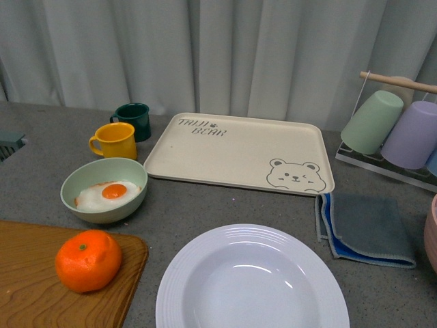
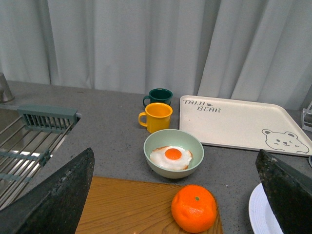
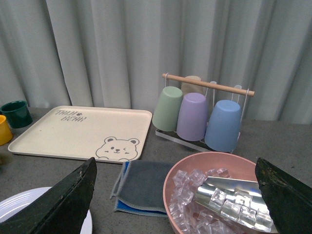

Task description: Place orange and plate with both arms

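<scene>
The orange (image 1: 88, 260) sits on a wooden board (image 1: 41, 294) at the front left; it also shows in the left wrist view (image 2: 194, 208). The white ridged plate (image 1: 251, 280) lies at the front centre, its edge visible in the left wrist view (image 2: 263, 209) and the right wrist view (image 3: 14, 207). Neither arm shows in the front view. My left gripper (image 2: 175, 195) is open, its fingers (image 2: 53, 195) wide apart, raised on the near side of the orange. My right gripper (image 3: 175, 195) is open and empty, raised short of a pink bowl.
A pale green bowl (image 1: 104, 190) with a fried egg, a yellow mug (image 1: 114, 141) and a dark green mug (image 1: 134, 120) stand behind the board. A cream bear tray (image 1: 239, 154), a folded cloth (image 1: 365, 227), a cup rack (image 1: 399, 130), a pink bowl of ice (image 3: 224, 195), a sink rack (image 2: 29, 141).
</scene>
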Tool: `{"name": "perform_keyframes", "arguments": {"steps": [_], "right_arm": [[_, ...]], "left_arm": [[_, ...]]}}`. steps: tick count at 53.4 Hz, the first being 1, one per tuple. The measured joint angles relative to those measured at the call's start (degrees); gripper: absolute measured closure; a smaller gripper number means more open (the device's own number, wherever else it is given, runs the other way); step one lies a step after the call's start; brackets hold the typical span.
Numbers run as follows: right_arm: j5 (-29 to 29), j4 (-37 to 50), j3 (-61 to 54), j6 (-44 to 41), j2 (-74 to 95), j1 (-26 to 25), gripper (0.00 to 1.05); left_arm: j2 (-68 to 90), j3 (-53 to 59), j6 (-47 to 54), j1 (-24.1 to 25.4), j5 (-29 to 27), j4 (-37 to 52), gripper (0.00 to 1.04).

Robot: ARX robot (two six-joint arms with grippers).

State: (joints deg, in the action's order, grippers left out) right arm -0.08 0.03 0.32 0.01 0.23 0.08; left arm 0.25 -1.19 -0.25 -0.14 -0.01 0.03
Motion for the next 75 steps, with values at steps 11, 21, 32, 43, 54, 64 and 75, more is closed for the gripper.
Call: {"name": "perform_keyframes", "arguments": {"steps": [11, 21, 32, 43, 54, 64, 75], "right_arm": [[0.0, 0.0, 0.0, 0.0, 0.0, 0.0, 0.09], [0.0, 0.0, 0.0, 0.0, 0.0, 0.02, 0.09], [0.0, 0.0, 0.0, 0.0, 0.0, 0.02, 0.09], [0.0, 0.0, 0.0, 0.02, 0.0, 0.02, 0.09], [0.0, 0.0, 0.0, 0.02, 0.0, 0.0, 0.09], [0.0, 0.0, 0.0, 0.02, 0.0, 0.0, 0.09], [0.0, 0.0, 0.0, 0.0, 0.0, 0.0, 0.09]], "left_arm": [[0.0, 0.0, 0.0, 0.0, 0.0, 0.0, 0.07], [0.0, 0.0, 0.0, 0.0, 0.0, 0.0, 0.07], [0.0, 0.0, 0.0, 0.0, 0.0, 0.0, 0.07], [0.0, 0.0, 0.0, 0.0, 0.0, 0.0, 0.07], [0.0, 0.0, 0.0, 0.0, 0.0, 0.0, 0.07], [0.0, 0.0, 0.0, 0.0, 0.0, 0.0, 0.07], [0.0, 0.0, 0.0, 0.0, 0.0, 0.0, 0.07]]}}
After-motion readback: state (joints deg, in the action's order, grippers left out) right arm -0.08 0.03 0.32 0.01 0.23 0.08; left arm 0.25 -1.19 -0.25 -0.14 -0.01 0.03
